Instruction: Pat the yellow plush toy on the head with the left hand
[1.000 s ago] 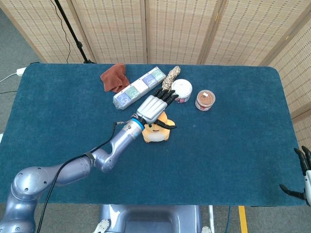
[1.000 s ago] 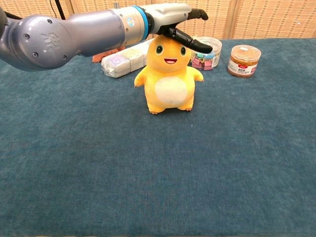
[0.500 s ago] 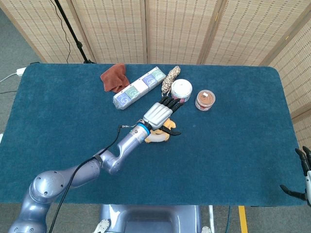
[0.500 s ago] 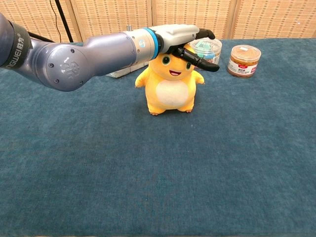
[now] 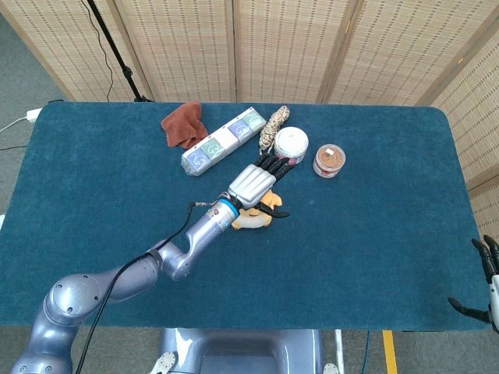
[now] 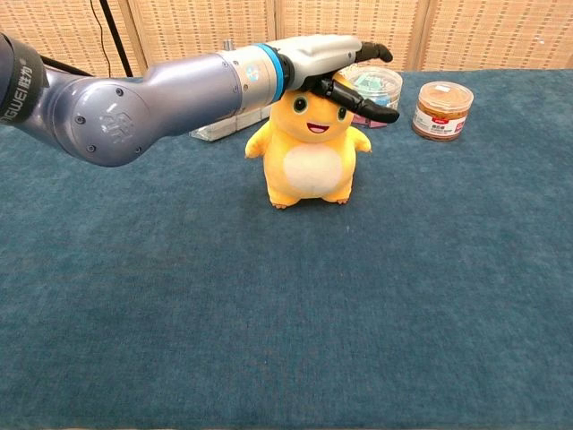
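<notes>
Slightly raised since before, left hand (image 6: 324,55) rests flat, fingers (image 5: 274,164) released, on yellow plush toy (image 6: 310,150); blue table (image 5: 101,195), wicker screens (image 5: 296,47).

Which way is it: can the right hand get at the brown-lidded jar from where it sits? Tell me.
Probably not as things stand. The right hand hangs off the table's near right corner, far from the brown-lidded jar near the back edge, though nothing blocks the way.

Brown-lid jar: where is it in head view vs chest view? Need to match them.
Head view: the brown-lid jar stands right of centre in the upper half, just right of the white-lid tub.
Chest view: the jar is at upper right, beyond and to the right of the yellow plush toy.
Shared landmark: the left hand lying over the toy's head, with the jar to its right in both views.
</notes>
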You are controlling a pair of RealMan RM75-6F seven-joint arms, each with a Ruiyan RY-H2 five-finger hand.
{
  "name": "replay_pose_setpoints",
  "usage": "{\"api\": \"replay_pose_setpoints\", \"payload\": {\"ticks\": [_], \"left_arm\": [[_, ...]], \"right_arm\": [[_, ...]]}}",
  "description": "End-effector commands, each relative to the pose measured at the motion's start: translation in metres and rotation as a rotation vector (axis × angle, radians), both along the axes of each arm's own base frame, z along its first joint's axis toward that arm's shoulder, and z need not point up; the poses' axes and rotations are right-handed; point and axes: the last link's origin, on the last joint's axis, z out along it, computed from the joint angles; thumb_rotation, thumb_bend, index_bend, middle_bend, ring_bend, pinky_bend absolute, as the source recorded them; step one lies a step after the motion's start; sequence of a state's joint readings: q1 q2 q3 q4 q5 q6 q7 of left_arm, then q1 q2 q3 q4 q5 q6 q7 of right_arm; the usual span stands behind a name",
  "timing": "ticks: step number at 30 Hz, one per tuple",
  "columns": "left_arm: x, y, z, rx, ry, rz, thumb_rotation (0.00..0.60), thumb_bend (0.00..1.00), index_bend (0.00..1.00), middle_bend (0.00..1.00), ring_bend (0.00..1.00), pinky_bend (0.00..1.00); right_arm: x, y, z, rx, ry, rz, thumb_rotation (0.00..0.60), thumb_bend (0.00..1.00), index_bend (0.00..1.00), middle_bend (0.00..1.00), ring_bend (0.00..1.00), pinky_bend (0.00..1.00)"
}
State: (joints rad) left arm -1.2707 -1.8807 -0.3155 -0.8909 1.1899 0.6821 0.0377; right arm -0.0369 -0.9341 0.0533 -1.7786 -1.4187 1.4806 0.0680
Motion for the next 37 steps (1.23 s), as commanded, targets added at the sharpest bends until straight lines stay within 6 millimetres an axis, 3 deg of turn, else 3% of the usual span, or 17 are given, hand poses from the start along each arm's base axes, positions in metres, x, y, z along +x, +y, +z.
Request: {"api": "replay_pose_setpoints", "payload": {"ticks": [1, 7, 13, 17, 21, 26, 28, 30, 31, 32, 37], "left_arm": [[0.007, -0.005, 0.025, 0.020, -0.065, -0.033, 0.163, 0.00, 0.00, 0.00, 0.00, 0.00], [0.010, -0.018, 0.079, 0.067, -0.154, -0.080, 0.165, 0.00, 0.00, 0.00, 0.00, 0.00], [-0.018, -0.037, 0.132, 0.118, -0.159, -0.078, 0.162, 0.00, 0.00, 0.00, 0.00, 0.00], [-0.062, -0.049, 0.166, 0.212, -0.099, -0.057, 0.166, 0.00, 0.00, 0.00, 0.00, 0.00], [-0.108, -0.065, 0.186, 0.258, -0.053, -0.010, 0.216, 0.00, 0.00, 0.00, 0.00, 0.00], [-0.177, -0.105, 0.211, 0.296, -0.072, 0.070, 0.254, 0.00, 0.00, 0.00, 0.00, 0.00], [-0.202, -0.121, 0.220, 0.300, -0.087, 0.105, 0.352, 0.00, 0.00, 0.00, 0.00, 0.00], [-0.229, -0.137, 0.230, 0.310, -0.089, 0.160, 0.532, 0.00, 0.00, 0.00, 0.00, 0.00], [-0.245, -0.149, 0.235, 0.314, -0.093, 0.190, 0.569, 0.00, 0.00, 0.00, 0.00, 0.00], [-0.255, -0.157, 0.238, 0.317, -0.100, 0.211, 0.597, 0.00, 0.00, 0.00, 0.00, 0.00], [-0.299, -0.197, 0.244, 0.364, -0.082, 0.296, 0.600, 0.00, 0.00, 0.00, 0.00, 0.00]], "right_arm": [[0.001, 0.001, 0.000, 0.001, -0.001, 0.003, 0.600, 0.00, 0.00, 0.00, 0.00, 0.00], [0.004, 0.002, -0.002, 0.008, 0.001, 0.014, 0.600, 0.00, 0.00, 0.00, 0.00, 0.00], [0.008, 0.004, -0.003, 0.010, 0.002, 0.031, 0.600, 0.00, 0.00, 0.00, 0.00, 0.00], [0.012, 0.005, -0.004, 0.016, -0.001, 0.049, 0.600, 0.00, 0.00, 0.00, 0.00, 0.00], [0.016, 0.007, -0.005, 0.022, -0.009, 0.068, 0.600, 0.00, 0.00, 0.00, 0.00, 0.00], [0.020, 0.009, -0.004, 0.021, -0.023, 0.094, 0.600, 0.00, 0.00, 0.00, 0.00, 0.00], [0.021, 0.010, -0.003, 0.023, -0.027, 0.105, 0.600, 0.00, 0.00, 0.00, 0.00, 0.00], [0.023, 0.012, -0.002, 0.021, -0.031, 0.119, 0.600, 0.00, 0.00, 0.00, 0.00, 0.00], [0.024, 0.013, -0.002, 0.020, -0.034, 0.127, 0.600, 0.00, 0.00, 0.00, 0.00, 0.00], [0.025, 0.014, -0.001, 0.019, -0.036, 0.132, 0.600, 0.00, 0.00, 0.00, 0.00, 0.00], [0.027, 0.018, 0.000, 0.013, -0.038, 0.145, 0.600, 0.00, 0.00, 0.00, 0.00, 0.00]]}}
